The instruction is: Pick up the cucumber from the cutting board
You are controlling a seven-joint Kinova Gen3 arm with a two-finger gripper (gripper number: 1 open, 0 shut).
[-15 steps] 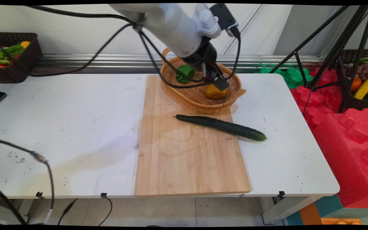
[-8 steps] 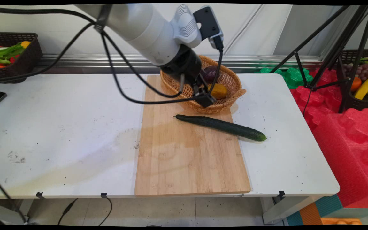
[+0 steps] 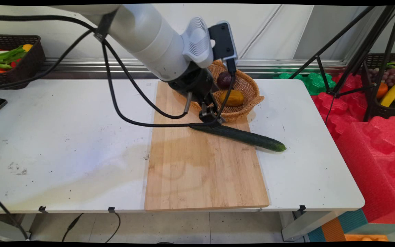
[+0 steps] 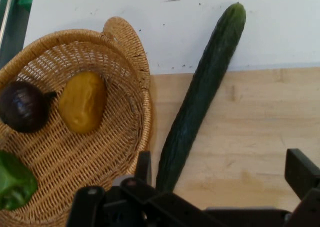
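The hand (image 3: 211,120) hangs well above the stem end of the cucumber (image 3: 242,136) and the near rim of the wicker basket (image 3: 249,90). In the hand view its fingers (image 4: 300,173) stand wide apart, one at each side of the cucumber's (image 4: 200,99) near end, with nothing gripped between them; neither pad touches the skin.

The cucumber lies slantwise, its stem end on the wooden cutting board (image 3: 201,171) and its far end off the board's right edge, resting on the bare worktop (image 3: 63,137) toward 4 o'clock from the hand. The basket sits at 1 o'clock from the hand, straddling the board's far right corner, its rim just beside the cucumber's stem end, so the room between the two is tight. Inside the basket (image 4: 107,67) lie a yellow vegetable (image 4: 82,102), a dark purple one (image 4: 22,107) and part of a green one (image 4: 15,184).

From 6 to 9 o'clock of the hand the board lies bare down to the worktop's near edge, and the white surface to the left is open. Black cables (image 3: 122,103) sag from the arm over the board's far left corner. A dark crate of vegetables (image 3: 12,60) stands at the far left edge.
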